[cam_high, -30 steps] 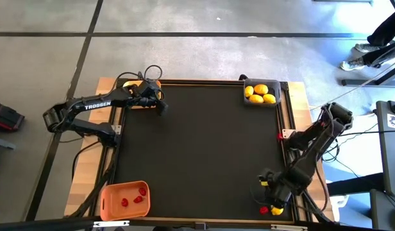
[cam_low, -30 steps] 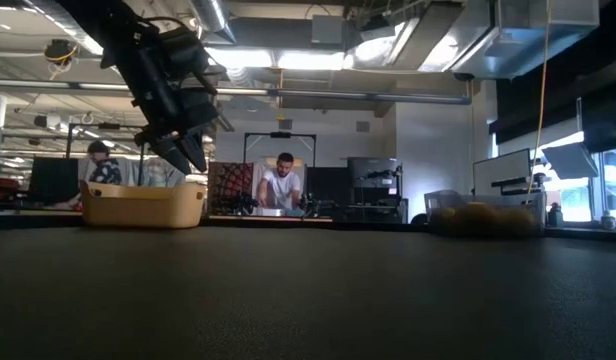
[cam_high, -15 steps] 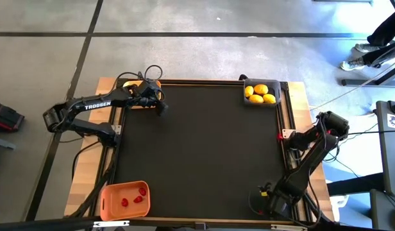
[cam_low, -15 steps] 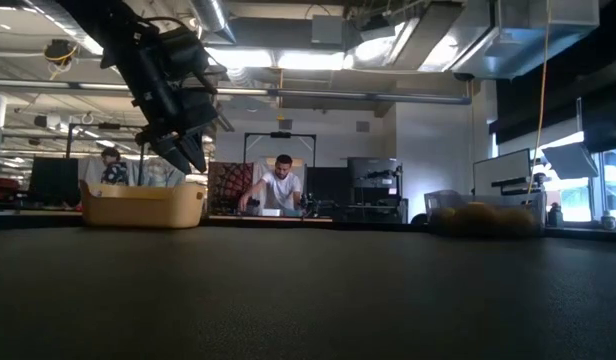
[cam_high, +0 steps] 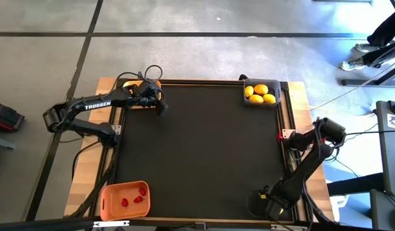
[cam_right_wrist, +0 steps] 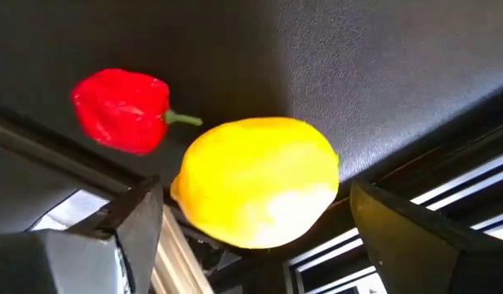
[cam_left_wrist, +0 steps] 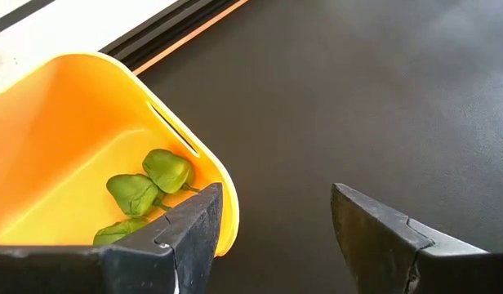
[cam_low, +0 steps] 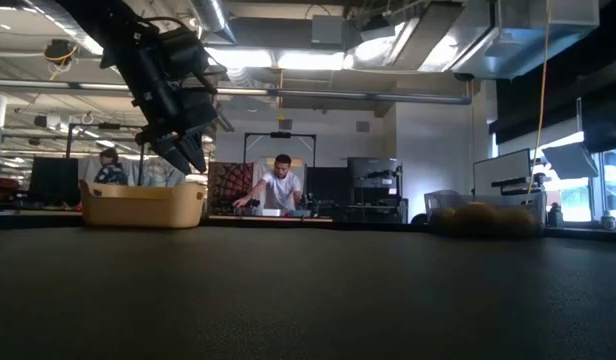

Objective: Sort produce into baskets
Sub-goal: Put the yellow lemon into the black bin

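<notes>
A black bench top (cam_high: 197, 147) with pale wooden edges stands on a grey concrete floor (cam_high: 184, 38) crossed by dark seams. Level across the bench lies an open workshop: an exposed ceiling (cam_low: 388, 40) with ducts and bright strip lights, desks cluttered with equipment, dark monitors (cam_low: 498, 180), and a person in a white shirt (cam_low: 281, 185) leaning over a far desk.

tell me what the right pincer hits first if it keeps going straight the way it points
Most likely the yellow lemon, which sits right between the open right pincer's fingers; the red pepper lies off to one side. Depth is unclear.
</notes>
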You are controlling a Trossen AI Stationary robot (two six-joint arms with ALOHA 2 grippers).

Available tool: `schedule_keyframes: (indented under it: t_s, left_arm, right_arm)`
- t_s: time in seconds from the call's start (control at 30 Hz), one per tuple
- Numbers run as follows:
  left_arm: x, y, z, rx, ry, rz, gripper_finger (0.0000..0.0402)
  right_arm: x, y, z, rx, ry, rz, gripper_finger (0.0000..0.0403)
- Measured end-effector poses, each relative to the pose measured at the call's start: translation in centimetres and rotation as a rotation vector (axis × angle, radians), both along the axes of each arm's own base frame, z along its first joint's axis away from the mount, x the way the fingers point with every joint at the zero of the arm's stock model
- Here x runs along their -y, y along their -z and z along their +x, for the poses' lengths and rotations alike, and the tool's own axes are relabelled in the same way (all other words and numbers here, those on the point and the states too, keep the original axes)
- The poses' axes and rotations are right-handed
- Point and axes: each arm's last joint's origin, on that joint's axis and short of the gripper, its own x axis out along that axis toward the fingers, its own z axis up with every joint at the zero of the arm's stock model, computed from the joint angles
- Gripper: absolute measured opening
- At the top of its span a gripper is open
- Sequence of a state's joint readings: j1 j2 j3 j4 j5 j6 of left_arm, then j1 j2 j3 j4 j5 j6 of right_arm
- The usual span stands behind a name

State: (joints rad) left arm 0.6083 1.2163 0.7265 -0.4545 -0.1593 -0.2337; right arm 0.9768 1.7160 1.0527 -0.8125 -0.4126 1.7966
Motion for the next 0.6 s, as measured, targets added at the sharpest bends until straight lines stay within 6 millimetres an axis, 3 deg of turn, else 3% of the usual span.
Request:
schedule_keyframes:
  t_s: [0.27,0.6]
  left_arm:
    - [0.00,0.00,0.00,0.000,0.000,0.000,0.0223]
    - [0.00,0.00,0.00,0.000,0.000,0.000,0.0223]
  right_arm:
    - [-0.16,0.63,0.02,-0.027,-0.025,0.003,0.0321]
    - [-0.10,0.62,0.04,-0.023,-0.045,0.008,0.0207]
